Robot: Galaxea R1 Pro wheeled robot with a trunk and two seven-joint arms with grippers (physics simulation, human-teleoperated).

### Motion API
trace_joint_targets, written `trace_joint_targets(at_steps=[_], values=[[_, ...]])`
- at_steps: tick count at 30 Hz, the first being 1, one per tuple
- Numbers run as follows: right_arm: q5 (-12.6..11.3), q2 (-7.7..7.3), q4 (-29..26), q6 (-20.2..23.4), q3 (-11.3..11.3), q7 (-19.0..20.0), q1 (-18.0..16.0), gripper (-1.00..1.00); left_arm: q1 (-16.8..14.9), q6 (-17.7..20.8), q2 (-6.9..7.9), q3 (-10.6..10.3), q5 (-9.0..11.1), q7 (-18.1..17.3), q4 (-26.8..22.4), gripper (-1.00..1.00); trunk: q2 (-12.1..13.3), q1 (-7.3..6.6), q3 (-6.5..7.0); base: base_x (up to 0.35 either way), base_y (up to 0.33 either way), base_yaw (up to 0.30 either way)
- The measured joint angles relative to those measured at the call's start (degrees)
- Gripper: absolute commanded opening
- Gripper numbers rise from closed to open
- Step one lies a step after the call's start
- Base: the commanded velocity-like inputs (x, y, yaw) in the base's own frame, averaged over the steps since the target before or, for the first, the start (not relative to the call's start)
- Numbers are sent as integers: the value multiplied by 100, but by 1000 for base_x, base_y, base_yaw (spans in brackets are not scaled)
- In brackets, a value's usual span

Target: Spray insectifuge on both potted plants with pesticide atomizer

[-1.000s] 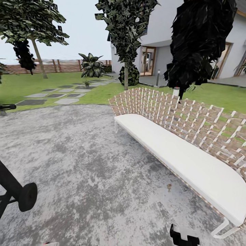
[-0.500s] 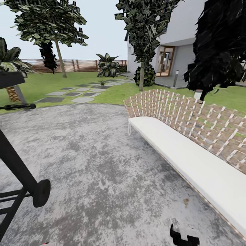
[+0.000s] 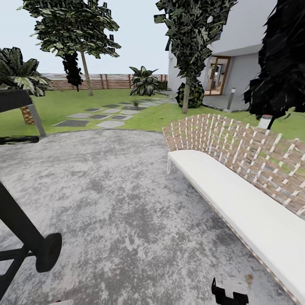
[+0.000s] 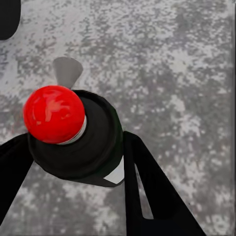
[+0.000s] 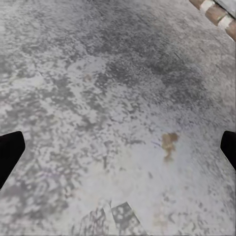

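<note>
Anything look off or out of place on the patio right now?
Only a small brown fleck lying on the grey patio paving near the white bench. I can't tell what it is. Nothing looks spilled or knocked over.

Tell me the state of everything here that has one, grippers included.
Dark green pesticide atomizer with red round cap: held in the left gripper, off the grey paving.
left gripper: shut on the atomizer.
right gripper: open, empty, over the paving.
White-cushioned woven bench: upright on the paving.
</note>
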Motion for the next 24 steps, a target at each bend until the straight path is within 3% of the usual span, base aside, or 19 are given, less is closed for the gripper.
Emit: trace_joint_targets(at_steps=[9, 19, 24], values=[[2, 16, 0, 2, 8, 1, 13, 100, -1, 1, 2, 3, 3, 0, 2, -100, 0, 0, 0, 340, -24, 4], [-4, 33, 4, -2, 11, 0, 19, 100, 3, 0, -1, 0, 4, 0, 5, -100, 0, 0, 0, 340, 0, 234], [-3, 32, 2, -1, 3, 0, 20, 100, 0, 1, -2, -1, 4, 0, 6, -100, 0, 0, 0, 340, 0, 62]])
